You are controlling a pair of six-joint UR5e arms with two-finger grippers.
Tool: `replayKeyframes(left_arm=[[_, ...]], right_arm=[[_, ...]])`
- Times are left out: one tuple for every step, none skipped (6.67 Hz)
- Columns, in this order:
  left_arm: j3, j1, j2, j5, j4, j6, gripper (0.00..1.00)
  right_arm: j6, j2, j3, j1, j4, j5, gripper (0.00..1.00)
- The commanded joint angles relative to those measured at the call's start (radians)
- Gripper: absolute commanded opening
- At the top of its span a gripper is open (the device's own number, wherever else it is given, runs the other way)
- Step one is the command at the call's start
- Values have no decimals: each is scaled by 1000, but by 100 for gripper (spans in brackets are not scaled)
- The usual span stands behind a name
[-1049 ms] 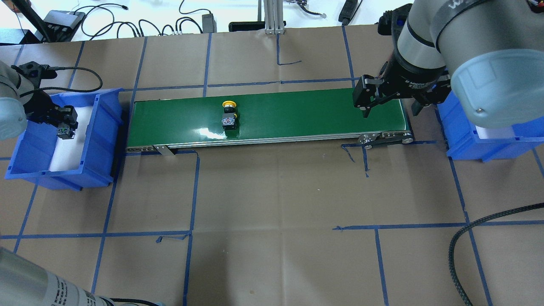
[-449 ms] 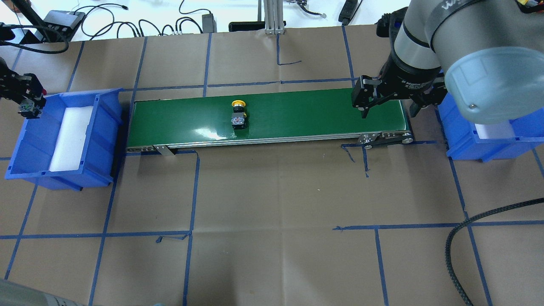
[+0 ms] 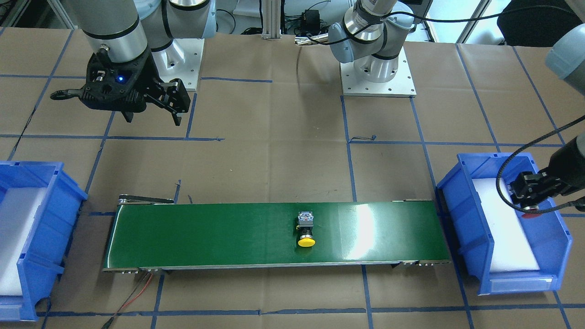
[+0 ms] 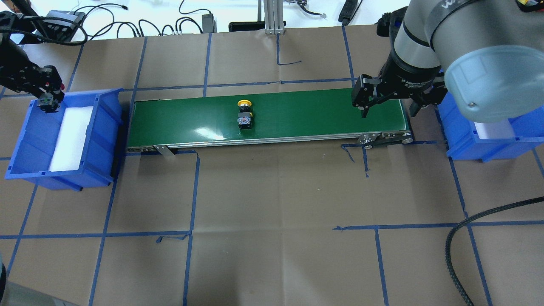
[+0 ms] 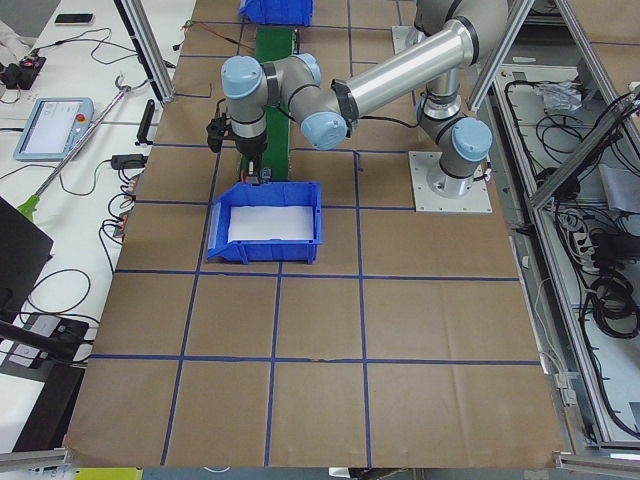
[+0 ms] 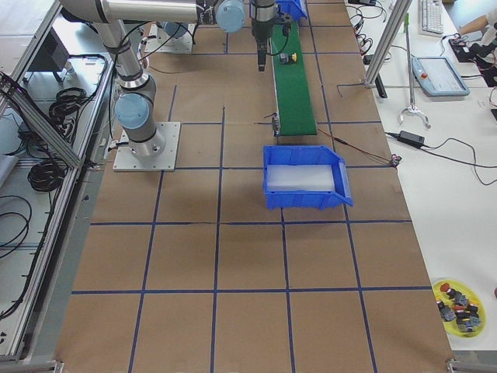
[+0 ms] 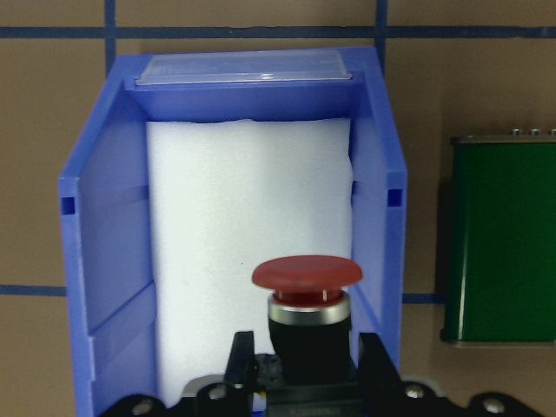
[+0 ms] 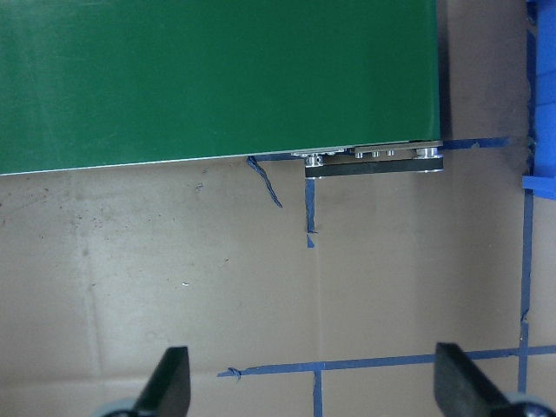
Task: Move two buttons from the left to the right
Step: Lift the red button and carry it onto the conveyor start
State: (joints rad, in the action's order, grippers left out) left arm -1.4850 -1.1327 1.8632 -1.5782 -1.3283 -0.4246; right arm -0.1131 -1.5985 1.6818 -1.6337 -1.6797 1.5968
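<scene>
The belt (image 4: 297,114) crosses the upper middle, with broad brown paper (image 4: 276,212) below it. The left bin (image 4: 29,140) and right bin (image 4: 463,140) flank its ends. The right gripper (image 4: 389,111) hangs spread wide over the belt's right edge. The left gripper (image 4: 47,101), above the left bin's upper-left corner, clamps the red button (image 7: 307,287). The yellow button (image 4: 244,114) lies mid-belt.

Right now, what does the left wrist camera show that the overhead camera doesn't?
Only the left wrist view shows the red button clearly, clamped in the left gripper over the left bin. Only the overhead view shows the yellow button lying midway along the belt, the right gripper open over the belt's right end, and the right bin. Both show the left bin with its white foam and the green belt.
</scene>
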Motion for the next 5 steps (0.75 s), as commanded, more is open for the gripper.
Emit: replayKeyframes(left_arm=[[-14, -138, 4, 0, 9, 128, 11], [-12, -200, 20, 1, 12, 204, 11], [-17, -246, 31, 3, 14, 260, 11], [-38, -266, 49, 3, 17, 270, 11], [-63, -271, 74, 4, 61, 265, 11]], right_arm=[[0, 0, -1, 2, 0, 0, 100], [0, 0, -1, 2, 0, 0, 100], [0, 0, -2, 3, 2, 0, 100], [0, 0, -1, 3, 2, 0, 100], [0, 0, -2, 3, 2, 0, 100]])
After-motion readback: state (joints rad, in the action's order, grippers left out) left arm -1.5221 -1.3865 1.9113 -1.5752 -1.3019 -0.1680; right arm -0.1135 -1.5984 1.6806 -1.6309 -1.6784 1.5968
